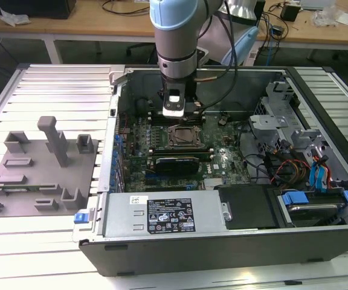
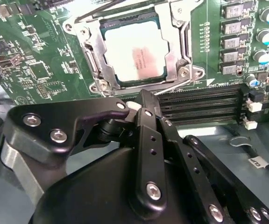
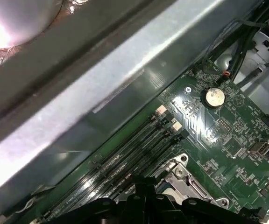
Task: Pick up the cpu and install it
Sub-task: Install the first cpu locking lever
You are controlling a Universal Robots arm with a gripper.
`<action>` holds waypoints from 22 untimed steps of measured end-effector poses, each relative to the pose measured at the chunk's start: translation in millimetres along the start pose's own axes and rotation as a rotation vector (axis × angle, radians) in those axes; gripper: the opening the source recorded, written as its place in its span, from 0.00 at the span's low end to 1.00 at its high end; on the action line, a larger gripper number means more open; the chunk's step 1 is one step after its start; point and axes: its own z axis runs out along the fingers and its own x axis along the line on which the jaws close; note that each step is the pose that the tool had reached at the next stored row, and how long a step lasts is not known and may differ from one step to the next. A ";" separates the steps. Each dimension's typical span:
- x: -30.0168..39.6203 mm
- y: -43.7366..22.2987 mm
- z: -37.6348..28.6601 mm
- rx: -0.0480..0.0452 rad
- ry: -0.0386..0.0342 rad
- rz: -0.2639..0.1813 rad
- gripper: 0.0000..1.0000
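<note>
1. Basically, open computer case lies on the slatted surface; grey moulded tray sits well apart, toward the exterior view's left.
2. Arm reaches down into the case, over the green motherboard.
3. Socket has its metal frame swung open, lever wire up.
4. Claw hovers just beside the socket edge, by the memory slots; fingers look pressed together with nothing between them, so closed and empty.
5. The cpu, silvery top up, already lies inside the socket, looks flat and square to the frame.
6. Judgement: placement step looks done. To do it well, the chip must sit level with no corner riding on the frame, and nothing should push down on it; the claw should stay off the raised lever and frame while near.
</note>
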 end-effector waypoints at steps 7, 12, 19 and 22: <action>3.3 2.2 1.5 0.0005 -0.0032 0.016 0.11; 3.6 2.4 3.3 0.0010 -0.0037 0.016 0.11; 2.4 3.0 8.4 0.0082 -0.0102 0.015 0.11; 1.5 3.6 9.8 0.0118 -0.0136 0.014 0.11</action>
